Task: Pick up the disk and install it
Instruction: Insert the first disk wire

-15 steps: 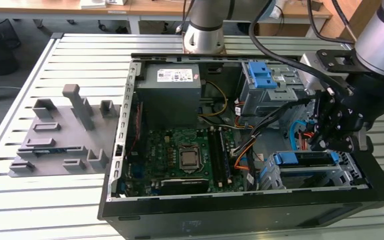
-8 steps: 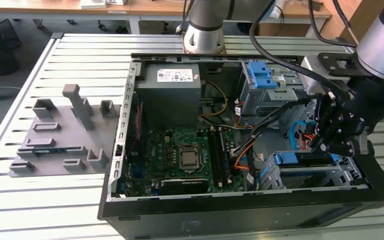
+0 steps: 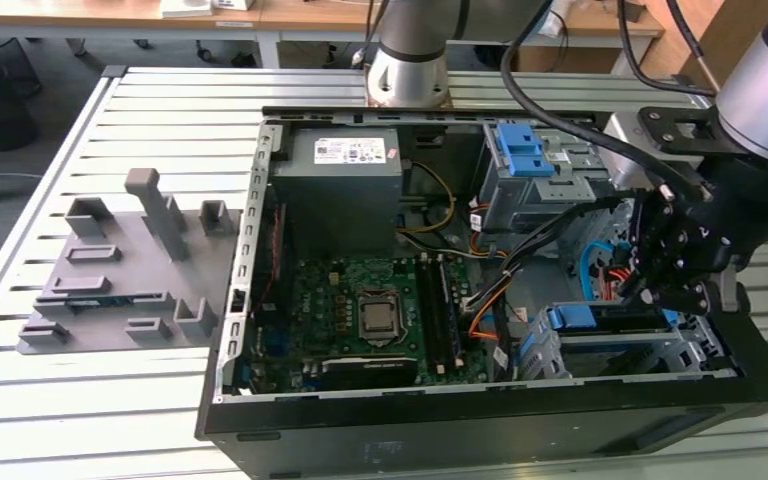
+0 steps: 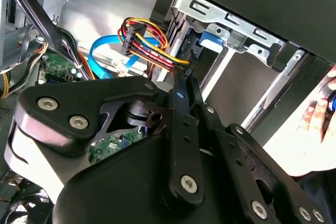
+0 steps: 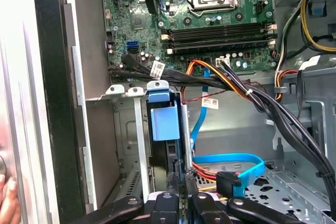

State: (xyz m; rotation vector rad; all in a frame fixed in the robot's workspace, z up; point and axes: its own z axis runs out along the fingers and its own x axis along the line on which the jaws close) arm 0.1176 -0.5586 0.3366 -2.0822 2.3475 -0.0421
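The black multi-link gripper (image 3: 671,262) on the grey arm hung inside the open black tower computer case (image 3: 491,420), which lay on its side on the ribbed metal table (image 3: 77,400). In the exterior view it sat at the case's end toward the exterior view's right, just above the lower grey metal drive cage (image 3: 624,345). The disk (image 3: 598,318), a flat drive framed by a blue plastic bracket, stood on edge in that cage's slot, its blue tab showing directly under the gripper. In the first wrist view the blue bracket (image 5: 164,121) rose upright between the cage's metal rails, with the gripper's (image 5: 181,182) narrow black fingers (image 5: 173,182) drawn close together at the dark end of the disk; the jaws appeared shut without the disk between them. In the second wrist view the gripper (image 4: 185,85) reached toward the same blue tab (image 4: 210,39) at the cage's rim.

A bundle of orange, red and yellow wires (image 4: 147,43) and a light blue flat cable (image 5: 231,163) lay just beside the slot. The green motherboard (image 3: 371,310) with its silver processor socket filled the middle of the case. A grey moulded fixture plate (image 3: 117,280) rested on the table, well apart, toward the exterior view's left. A person's fingers (image 5: 8,205) showed at the case's outer wall.
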